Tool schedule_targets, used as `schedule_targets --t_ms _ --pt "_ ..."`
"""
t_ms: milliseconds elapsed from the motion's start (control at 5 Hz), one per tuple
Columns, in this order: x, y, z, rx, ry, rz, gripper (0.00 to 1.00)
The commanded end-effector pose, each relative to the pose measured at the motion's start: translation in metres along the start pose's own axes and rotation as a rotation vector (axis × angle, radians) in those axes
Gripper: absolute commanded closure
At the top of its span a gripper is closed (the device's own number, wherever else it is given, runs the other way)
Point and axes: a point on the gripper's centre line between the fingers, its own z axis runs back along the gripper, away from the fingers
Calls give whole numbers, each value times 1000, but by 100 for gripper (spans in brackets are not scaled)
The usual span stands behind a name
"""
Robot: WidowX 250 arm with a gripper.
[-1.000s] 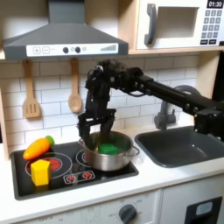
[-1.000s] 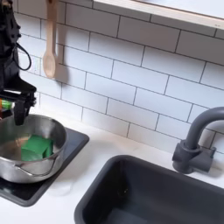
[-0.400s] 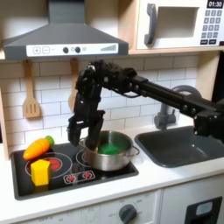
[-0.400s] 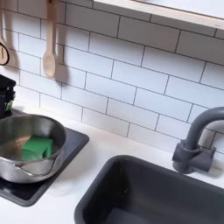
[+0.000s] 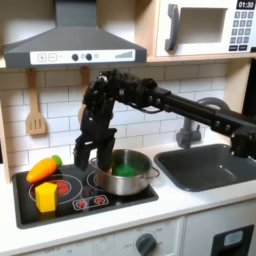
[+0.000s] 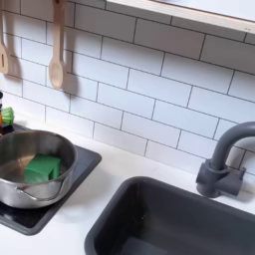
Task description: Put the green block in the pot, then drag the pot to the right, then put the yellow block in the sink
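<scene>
The steel pot stands on the stovetop's right burner, with the green block lying inside it. In the second exterior view the pot is at the lower left and the green block rests on its bottom. My gripper hangs open and empty just left of the pot's rim, fingers pointing down. On the stovetop's front left corner sits the yellow block. The dark sink lies to the right, and the sink has a curved faucet behind it.
An orange toy carrot lies behind the yellow block. The black stovetop ends to the left of the sink, with a strip of white counter between. Wooden utensils hang on the tiled wall. A range hood sits above.
The gripper has moved from above the pot to the first exterior view's left of its rim and has left the second exterior view. Pot and green block stayed put.
</scene>
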Motion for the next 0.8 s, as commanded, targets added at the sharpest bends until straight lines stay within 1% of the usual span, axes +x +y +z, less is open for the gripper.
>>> schedule_targets --t_ms 0,200,600 --pt "-12 29 -1 27 -12 49 0" --pt "-18 42 -4 41 -12 65 0" --pt "-16 59 -9 53 -33 91 0"
